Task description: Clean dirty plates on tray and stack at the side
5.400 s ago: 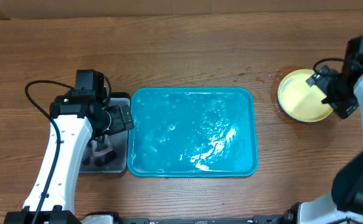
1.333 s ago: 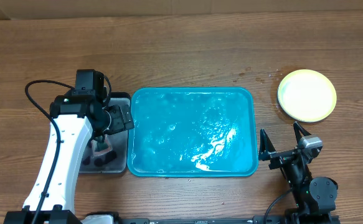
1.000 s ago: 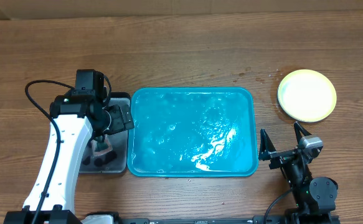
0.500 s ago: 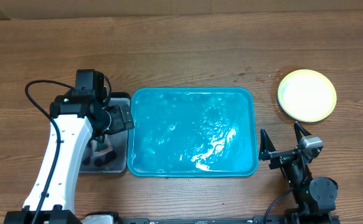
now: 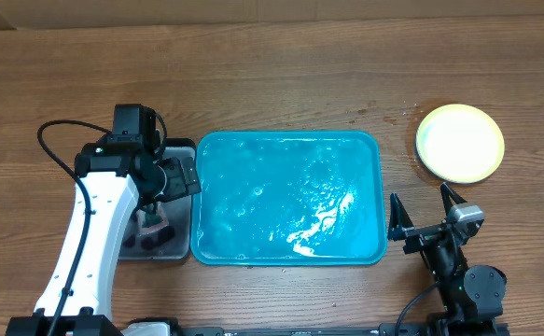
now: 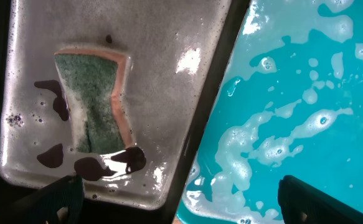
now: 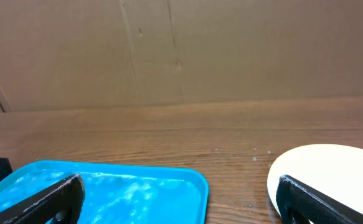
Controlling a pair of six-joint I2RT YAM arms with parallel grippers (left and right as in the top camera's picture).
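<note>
Right gripper (image 5: pixel 417 198) has backed off the plates (image 5: pixel 459 142), stacked right of the sudsy tray (image 5: pixel 253 177); it and left gripper (image 6: pixel 181 202) gape empty, so I'd just park clear of the stack

Sponge (image 6: pixel 93 102) in black tray (image 6: pixel 162 124)

The white left arm (image 5: pixel 90 233) is reaching forward along the left side of the large turquoise-blue rectangular plastic tray (image 5: pixel 288 134). Its left gripper (image 6: pixel 187 198) is pointing straight down over that tray's left rim, with both fingers spread wide and nothing between them. The black right arm (image 5: pixel 466 285) is sitting folded low off the tray's near right corner, and its right gripper (image 5: pixel 419 201) is aiming away from the base just beyond the tray's right rim, jaws gaping and empty.
</note>
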